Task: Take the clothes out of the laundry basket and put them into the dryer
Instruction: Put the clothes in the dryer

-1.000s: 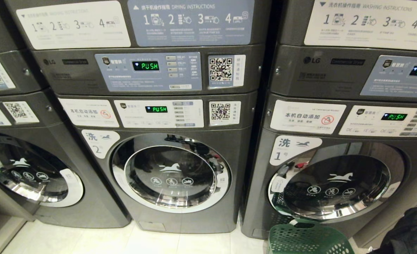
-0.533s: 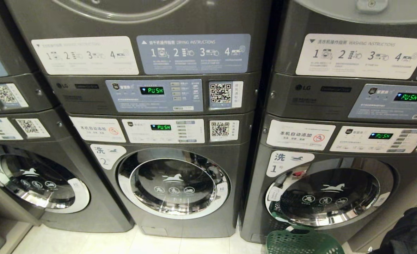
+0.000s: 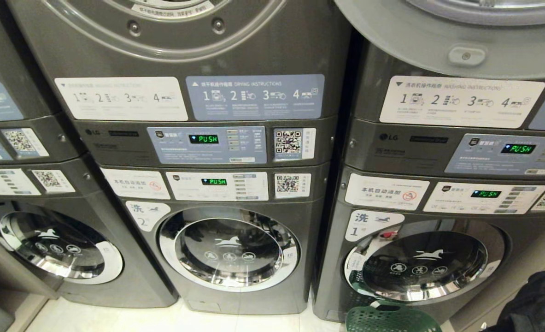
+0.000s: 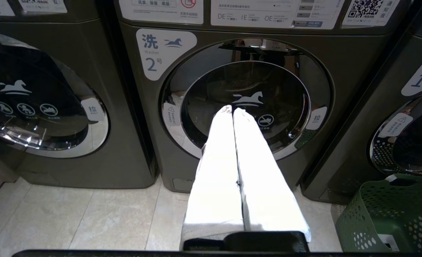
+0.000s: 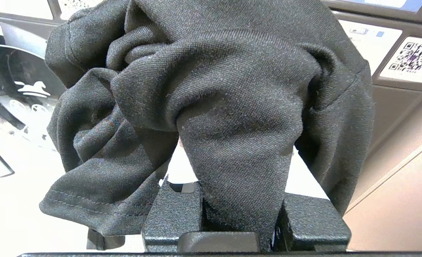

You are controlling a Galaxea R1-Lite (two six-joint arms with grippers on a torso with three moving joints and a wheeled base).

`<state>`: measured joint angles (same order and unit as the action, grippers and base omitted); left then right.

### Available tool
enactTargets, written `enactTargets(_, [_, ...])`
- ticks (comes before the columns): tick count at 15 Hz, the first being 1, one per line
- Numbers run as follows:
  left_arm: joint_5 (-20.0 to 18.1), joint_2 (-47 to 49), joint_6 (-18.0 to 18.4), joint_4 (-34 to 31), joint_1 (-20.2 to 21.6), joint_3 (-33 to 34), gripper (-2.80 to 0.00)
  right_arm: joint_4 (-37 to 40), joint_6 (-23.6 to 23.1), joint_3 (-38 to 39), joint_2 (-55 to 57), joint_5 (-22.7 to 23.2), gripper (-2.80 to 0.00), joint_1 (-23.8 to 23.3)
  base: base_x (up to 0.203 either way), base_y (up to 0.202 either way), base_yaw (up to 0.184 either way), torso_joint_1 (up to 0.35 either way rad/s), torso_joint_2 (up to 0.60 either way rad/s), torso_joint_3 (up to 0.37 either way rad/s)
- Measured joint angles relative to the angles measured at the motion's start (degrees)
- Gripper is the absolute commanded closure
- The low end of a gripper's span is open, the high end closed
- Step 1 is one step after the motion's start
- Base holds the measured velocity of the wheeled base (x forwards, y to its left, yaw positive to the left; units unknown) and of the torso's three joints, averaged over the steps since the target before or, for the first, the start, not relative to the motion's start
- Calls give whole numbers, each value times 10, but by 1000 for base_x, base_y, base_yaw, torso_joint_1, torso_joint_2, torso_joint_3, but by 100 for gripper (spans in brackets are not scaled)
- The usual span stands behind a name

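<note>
My right gripper (image 5: 235, 150) is shut on a dark grey garment (image 5: 214, 82), which bunches over its fingers and hides the tips. In the head view the same garment (image 3: 537, 302) shows at the bottom right corner. The green laundry basket (image 3: 392, 320) stands on the floor before washer 1, and it also shows in the left wrist view as the basket (image 4: 392, 214). The dryer (image 3: 484, 14) sits on top of the middle stack, with its round grey door (image 3: 438, 46) swung open. My left gripper (image 4: 232, 110) is shut and empty, pointing at washer 2.
Three stacks of grey machines fill the wall. The middle washer door (image 3: 228, 249) and the left one (image 3: 53, 240) are closed, but the middle dryer door (image 3: 171, 27) is open. Pale floor tiles (image 4: 89, 217) lie in front.
The whole head view has slid downward as the camera rose. The upper dryer doors have come into sight and less of the basket shows. Neither arm has visibly moved.
</note>
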<state>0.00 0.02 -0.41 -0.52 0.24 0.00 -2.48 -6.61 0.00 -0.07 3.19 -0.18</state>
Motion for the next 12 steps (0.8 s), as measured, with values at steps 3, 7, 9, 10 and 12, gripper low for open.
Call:
enactTargets(3, [0,0,0,0,0,0,0,0,0,0,0,0,0,0,0,0,0,156,-331,-183])
enactTargets(7, [0,0,0,0,0,0,0,0,1,0,0,0,0,0,0,0,0,152,-324,-171])
enactTargets(9, [0,0,0,0,0,0,0,-1,1,0,0,0,0,0,0,0,0,148,-319,-170])
enactTargets(10, [0,0,0,0,0,0,0,0,1,0,0,0,0,0,0,0,0,163,-321,-170])
enactTargets(12, [0,0,0,0,0,0,0,-1,2,0,0,0,0,0,0,0,0,133,-285,-148])
